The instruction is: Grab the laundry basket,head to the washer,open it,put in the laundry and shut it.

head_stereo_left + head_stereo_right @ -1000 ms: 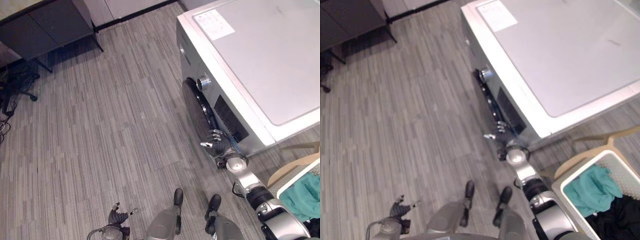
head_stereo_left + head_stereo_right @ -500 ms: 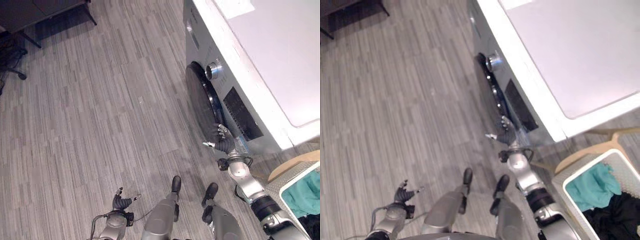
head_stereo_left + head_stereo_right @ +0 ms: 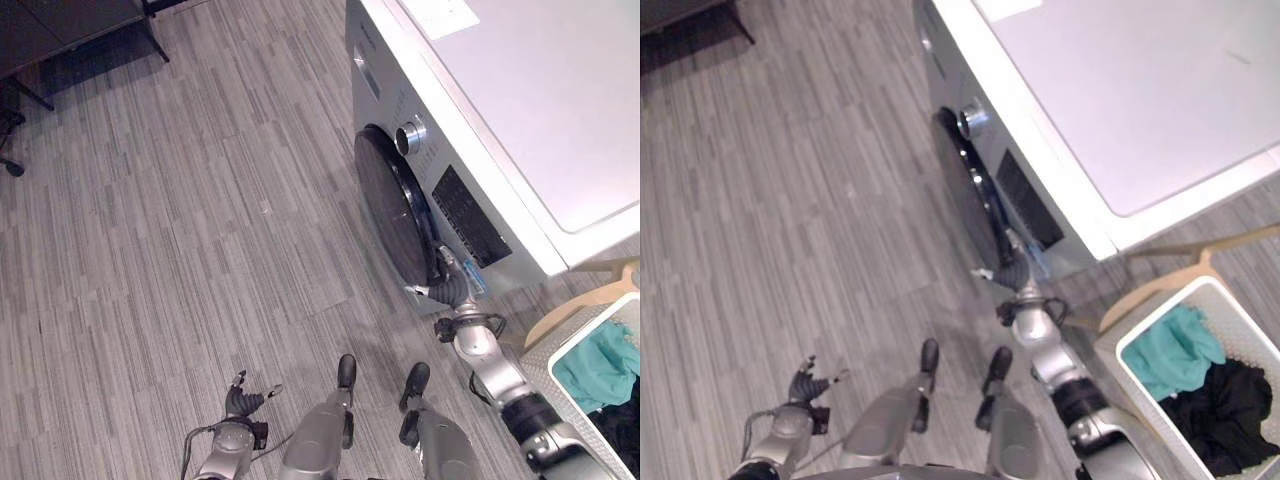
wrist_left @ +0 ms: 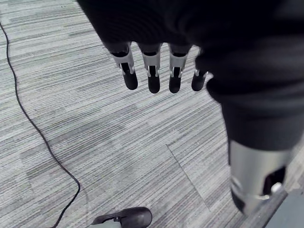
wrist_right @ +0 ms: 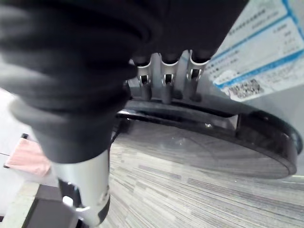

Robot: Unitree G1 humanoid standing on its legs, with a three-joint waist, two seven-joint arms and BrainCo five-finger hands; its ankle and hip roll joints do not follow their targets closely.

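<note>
The white washer (image 3: 520, 110) stands at the right, its dark round door (image 3: 393, 215) facing the floor space. My right hand (image 3: 446, 289) is at the door's lower edge; in the right wrist view its fingers (image 5: 164, 81) hook behind the door rim (image 5: 213, 116), tips hidden. The white laundry basket (image 3: 1140, 342) sits on the wooden chair at the lower right, holding a teal cloth (image 3: 1177, 350) and dark clothes (image 3: 1230, 420). My left hand (image 3: 241, 402) hangs low at the lower left, with relaxed fingers (image 4: 151, 71) above bare floor.
Grey striped floor (image 3: 200, 230) spreads wide to the left of the washer. A dark desk (image 3: 70, 30) stands at the far upper left. A tan wooden chair frame (image 3: 1170, 280) stands under the basket, beside the washer.
The whole picture has shifted, so the camera moved. My right hand stays at the door's lower edge, tucked closer to the rim. The left hand hangs as before.
</note>
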